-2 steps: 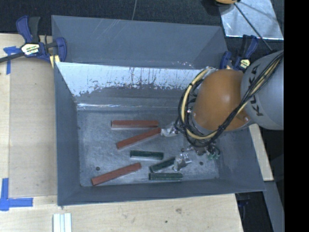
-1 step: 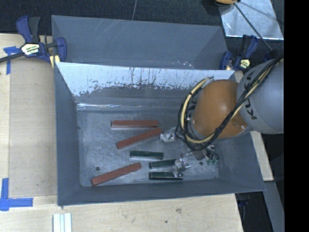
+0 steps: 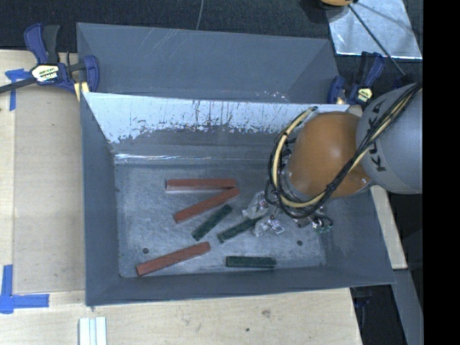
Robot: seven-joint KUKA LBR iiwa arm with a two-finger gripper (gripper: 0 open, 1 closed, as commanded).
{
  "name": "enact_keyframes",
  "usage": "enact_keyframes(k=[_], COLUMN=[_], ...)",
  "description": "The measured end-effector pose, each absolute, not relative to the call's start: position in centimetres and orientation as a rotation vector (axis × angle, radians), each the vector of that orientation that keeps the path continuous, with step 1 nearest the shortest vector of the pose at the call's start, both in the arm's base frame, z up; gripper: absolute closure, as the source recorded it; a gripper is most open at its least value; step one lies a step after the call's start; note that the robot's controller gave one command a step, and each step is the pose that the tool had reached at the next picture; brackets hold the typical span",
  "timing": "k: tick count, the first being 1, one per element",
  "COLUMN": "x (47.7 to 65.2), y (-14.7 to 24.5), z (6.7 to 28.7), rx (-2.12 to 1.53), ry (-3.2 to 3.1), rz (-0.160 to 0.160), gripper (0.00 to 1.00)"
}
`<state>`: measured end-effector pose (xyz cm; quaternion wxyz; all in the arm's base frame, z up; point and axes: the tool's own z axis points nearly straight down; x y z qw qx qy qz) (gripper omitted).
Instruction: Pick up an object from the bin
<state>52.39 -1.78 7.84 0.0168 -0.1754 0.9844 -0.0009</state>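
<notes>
So my claw (image 3: 264, 218) is down low in the bin (image 3: 99, 214), a bit right of the middle of the floor. It's parked right at the right-hand end of a dark green stick (image 3: 238, 230) that lies at a slant. Honestly can't tell if the claw is released or clenched, my own orange cover (image 3: 323, 157) and cables hang over that spot. I can't make out whether it has anything in it either.

What worries me, just going by how things lie:

- That green stick is thin and lies flat on the floor. If I only catch the very end, I'd guess it swings down or slips out once lifted.
- A second dark green stick (image 3: 212, 221) lies just beside it, to the upper left, and a red-brown stick (image 3: 205, 207) is close above that. Any sideways shove from me could push one into the other, and I'd end up with a jammed pair or nothing.
- Going too low means scraping the metal floor instead of getting round the stick.
- My cover is near the bin's right wall, so there's not much room to shift that way.

The other bits are well apart from me: a third green stick (image 3: 250, 262) near the front, another red-brown stick (image 3: 201, 185) further back and one (image 3: 172, 259) at front left.
</notes>
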Motion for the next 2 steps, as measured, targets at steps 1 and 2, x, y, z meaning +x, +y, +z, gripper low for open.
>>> enact_keyframes(k=[1,2], x=[52.4,53.4], y=[-1.8,-1.7], z=[7.8,23.1], rx=[-0.545,-0.668], ry=[3.060,3.063], rz=[-0.003,-0.002], gripper=[1.00,1.00])
